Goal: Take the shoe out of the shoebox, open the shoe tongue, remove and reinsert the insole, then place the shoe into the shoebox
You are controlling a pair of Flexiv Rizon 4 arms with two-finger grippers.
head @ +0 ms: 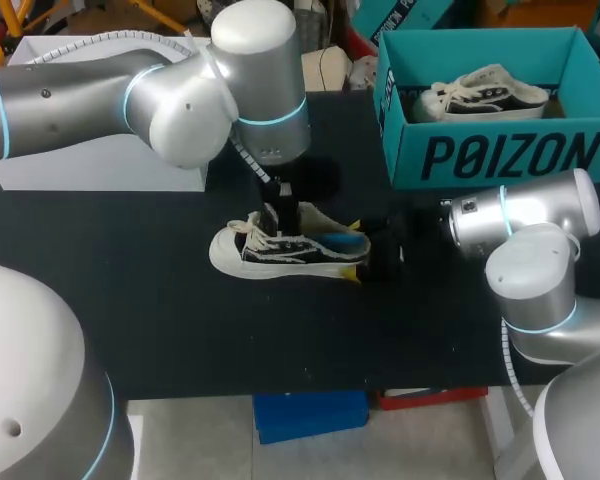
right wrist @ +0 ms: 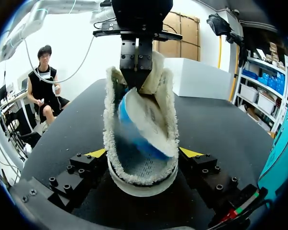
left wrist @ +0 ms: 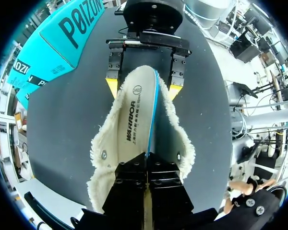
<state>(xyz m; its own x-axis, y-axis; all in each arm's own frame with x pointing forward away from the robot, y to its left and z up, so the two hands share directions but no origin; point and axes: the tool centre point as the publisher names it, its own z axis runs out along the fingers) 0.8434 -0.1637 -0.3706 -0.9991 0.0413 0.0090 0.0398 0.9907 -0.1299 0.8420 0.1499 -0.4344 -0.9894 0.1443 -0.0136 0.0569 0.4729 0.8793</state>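
A black-and-white shoe (head: 280, 255) with a fleecy lining lies on its sole in the middle of the black table. My left gripper (head: 280, 210) comes down from above into its opening. In the left wrist view, the left gripper (left wrist: 146, 160) is shut on the middle of the insole (left wrist: 132, 120), which is white on top and blue underneath. The insole (right wrist: 144, 120) is tilted up, partly out of the shoe (right wrist: 141, 184). My right gripper (right wrist: 143, 153) is at the heel, with one yellow tip against each side of the shoe.
A teal shoebox (head: 500, 155) stands open at the back right with a second shoe (head: 480, 95) inside. A white block (head: 100, 160) sits at the table's back left. Bare black table (head: 130, 300) lies in front of the shoe.
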